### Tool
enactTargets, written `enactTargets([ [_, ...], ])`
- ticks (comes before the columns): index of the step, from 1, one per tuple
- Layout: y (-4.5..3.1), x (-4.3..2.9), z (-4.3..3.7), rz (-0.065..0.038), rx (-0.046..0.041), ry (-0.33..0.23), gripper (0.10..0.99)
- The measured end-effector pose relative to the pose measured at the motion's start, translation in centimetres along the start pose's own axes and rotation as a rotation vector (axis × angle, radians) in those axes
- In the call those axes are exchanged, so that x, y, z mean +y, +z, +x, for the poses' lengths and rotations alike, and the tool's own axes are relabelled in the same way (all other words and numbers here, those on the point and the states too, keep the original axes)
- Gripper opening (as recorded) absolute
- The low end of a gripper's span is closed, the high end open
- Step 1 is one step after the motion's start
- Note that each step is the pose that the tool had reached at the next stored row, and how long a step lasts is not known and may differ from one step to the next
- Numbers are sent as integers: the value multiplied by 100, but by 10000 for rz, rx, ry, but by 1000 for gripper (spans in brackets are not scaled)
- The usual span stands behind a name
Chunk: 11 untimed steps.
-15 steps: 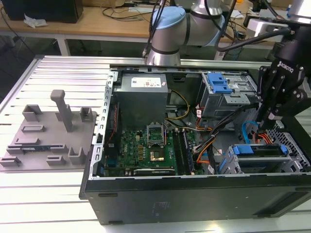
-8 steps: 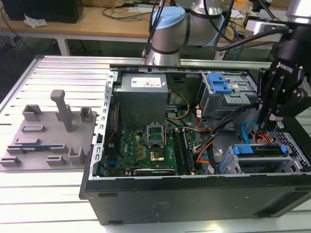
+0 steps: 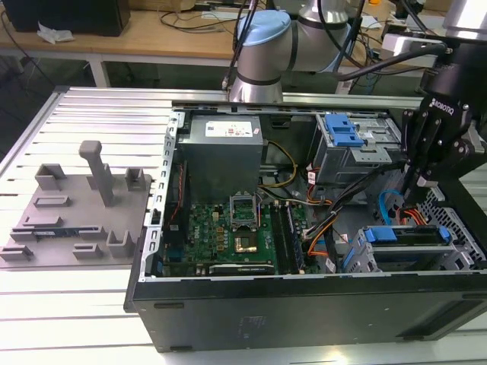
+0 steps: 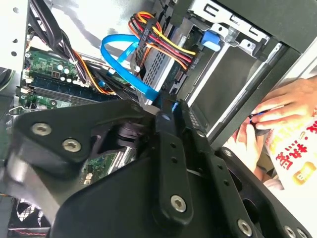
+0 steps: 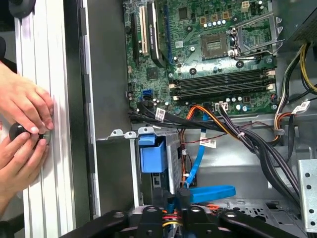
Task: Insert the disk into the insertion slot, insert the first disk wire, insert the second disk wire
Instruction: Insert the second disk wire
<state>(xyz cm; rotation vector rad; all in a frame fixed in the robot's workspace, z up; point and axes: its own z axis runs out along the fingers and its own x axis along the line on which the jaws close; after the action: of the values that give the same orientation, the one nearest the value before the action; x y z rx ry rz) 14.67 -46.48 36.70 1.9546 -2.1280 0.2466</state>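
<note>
Even, bright overhead light. Glare on the ribbed metal surface (image 3: pixel 91 304); case (image 3: pixel 304 312) interior below the jaws sits in shade. Second wrist view: gripper body (image 4: pixel 148 163) soft, background overexposed white only in patches. First wrist view crisp on the motherboard (image 5: pixel 213 49).

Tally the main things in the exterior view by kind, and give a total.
Computer case: 1
Power supply: 1
Motherboard: 1
Grey bay with blue lever: 1
Disk in blue carrier: 1
Gripper: 1
Grey fixture plate: 1
Total: 7
</note>
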Motion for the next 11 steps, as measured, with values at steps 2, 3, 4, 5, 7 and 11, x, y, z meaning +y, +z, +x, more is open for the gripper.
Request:
enactTargets([
  [2, 4, -8, -1, 0, -1, 2, 161],
  [3, 6, -13, -3, 0, -2, 2, 161],
  [4, 7, -16, -3, 0, 0, 2, 161],
  [5, 9, -17, -3, 0, 2, 4, 161],
  [7, 10, -18, -4, 0, 3, 2, 161],
  [11, 23, -12, 38, 30, -187, 0, 161],
])
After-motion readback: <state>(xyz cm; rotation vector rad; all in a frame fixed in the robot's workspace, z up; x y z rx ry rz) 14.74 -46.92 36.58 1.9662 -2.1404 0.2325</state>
